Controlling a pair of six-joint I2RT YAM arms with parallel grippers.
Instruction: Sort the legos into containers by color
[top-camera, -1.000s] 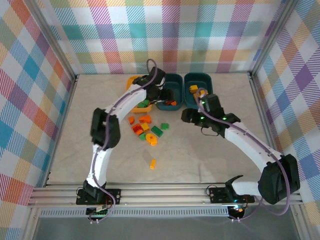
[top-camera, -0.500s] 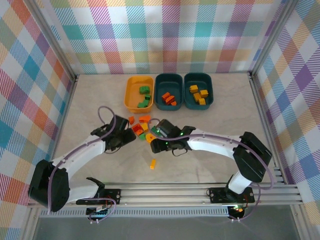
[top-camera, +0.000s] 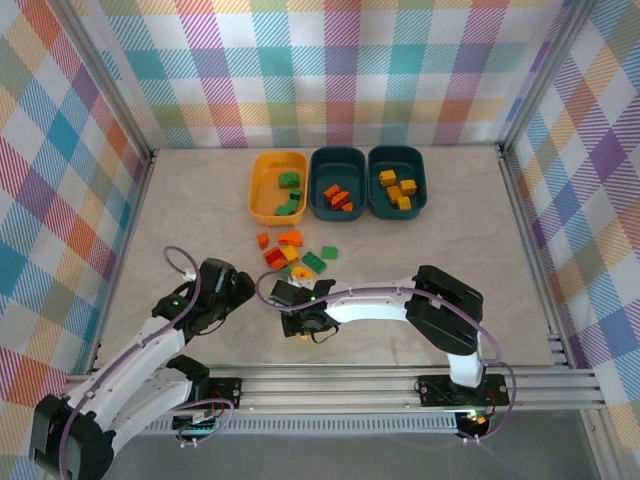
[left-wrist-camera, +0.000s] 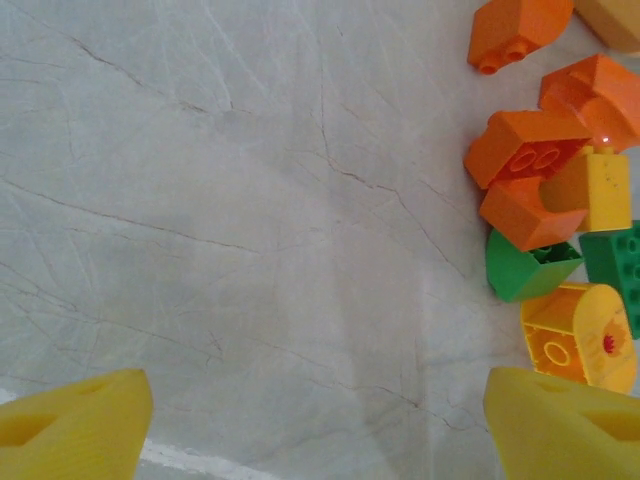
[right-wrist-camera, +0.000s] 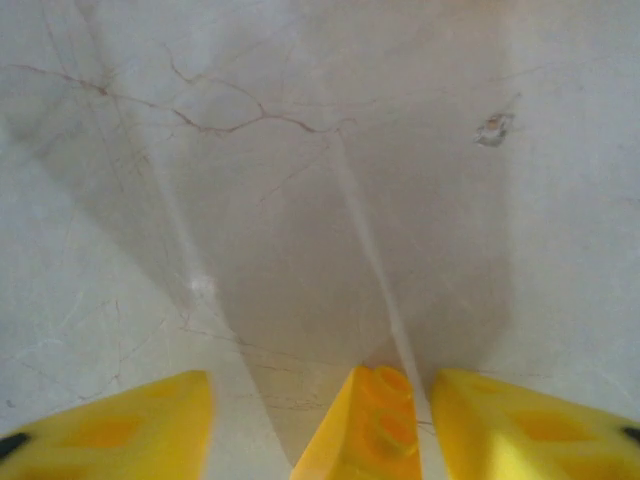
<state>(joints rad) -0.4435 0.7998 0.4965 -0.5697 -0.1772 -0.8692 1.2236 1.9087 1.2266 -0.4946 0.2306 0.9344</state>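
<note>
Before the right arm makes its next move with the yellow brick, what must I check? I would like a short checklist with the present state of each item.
1. The yellow brick sits between the fingers of the right pincer: ok.
2. The grip on it is firm: cannot tell; a gap shows beside one finger.
3. The left pincer is open and empty: ok.
4. The left arm is off the route to the tubs: ok; it stands left of the loose pile.
5. The right teal tub holds only yellow bricks and has room: ok.
</note>
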